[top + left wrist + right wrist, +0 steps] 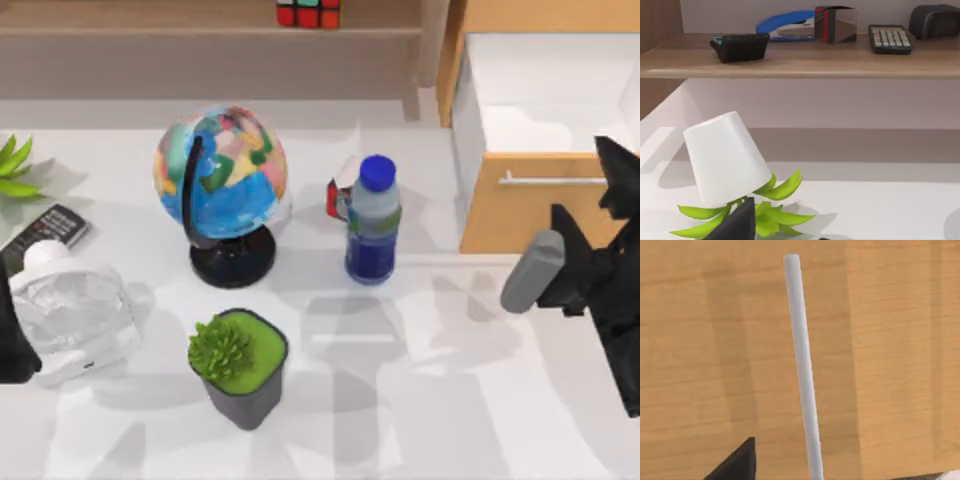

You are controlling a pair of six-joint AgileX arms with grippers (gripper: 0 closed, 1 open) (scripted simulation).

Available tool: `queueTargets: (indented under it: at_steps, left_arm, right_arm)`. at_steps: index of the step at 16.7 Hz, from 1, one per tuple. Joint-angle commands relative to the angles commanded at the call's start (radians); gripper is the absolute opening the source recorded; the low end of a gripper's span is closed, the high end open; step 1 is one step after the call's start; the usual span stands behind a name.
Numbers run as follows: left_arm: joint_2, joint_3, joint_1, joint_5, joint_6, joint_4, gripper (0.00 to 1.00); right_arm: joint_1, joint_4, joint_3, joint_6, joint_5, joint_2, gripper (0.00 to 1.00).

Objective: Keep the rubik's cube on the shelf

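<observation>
One rubik's cube (308,12) sits at the upper centre of the top view, resting on the shelf (150,32), a long wooden ledge running across the upper left of the frame. It looks square on the board and is cut off by the frame's top edge. Judging from that, the placing itself looks done, and what remains is to leave it undisturbed.

My right gripper (612,170) is at the right edge of the top view, well apart from the cube, in front of the light-wood drawer (520,215). The right wrist view faces the drawer front with its metal handle (802,365) close ahead. I cannot tell how far this gripper is open, nor whether it holds anything.

To do this well, I should draw the right arm away from the drawer front without catching the handle. I should also keep it over the bare table at lower right, away from the water bottle (373,222) and the globe (222,172), which could tip if knocked. My left arm (10,335) is parked at the left edge.
</observation>
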State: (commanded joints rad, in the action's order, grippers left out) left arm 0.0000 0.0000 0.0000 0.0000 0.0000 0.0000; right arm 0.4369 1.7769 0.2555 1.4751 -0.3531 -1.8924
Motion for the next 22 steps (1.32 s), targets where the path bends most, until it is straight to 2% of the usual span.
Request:
queueTargets:
  at_steps: [4, 20, 22]
  left_arm:
    - [0.000, 0.000, 0.000, 0.000, 0.000, 0.000, 1.00]
    - [0.000, 0.000, 0.000, 0.000, 0.000, 0.000, 1.00]
    - [0.000, 0.000, 0.000, 0.000, 0.000, 0.000, 1.00]
  right_arm:
    - [-0.085, -0.019, -0.041, 0.075, -0.024, -0.080, 1.00]
    - [-0.129, -0.097, 0.054, 0.080, 0.013, -0.102, 1.00]
    - [-0.129, -0.097, 0.054, 0.080, 0.013, -0.102, 0.85]
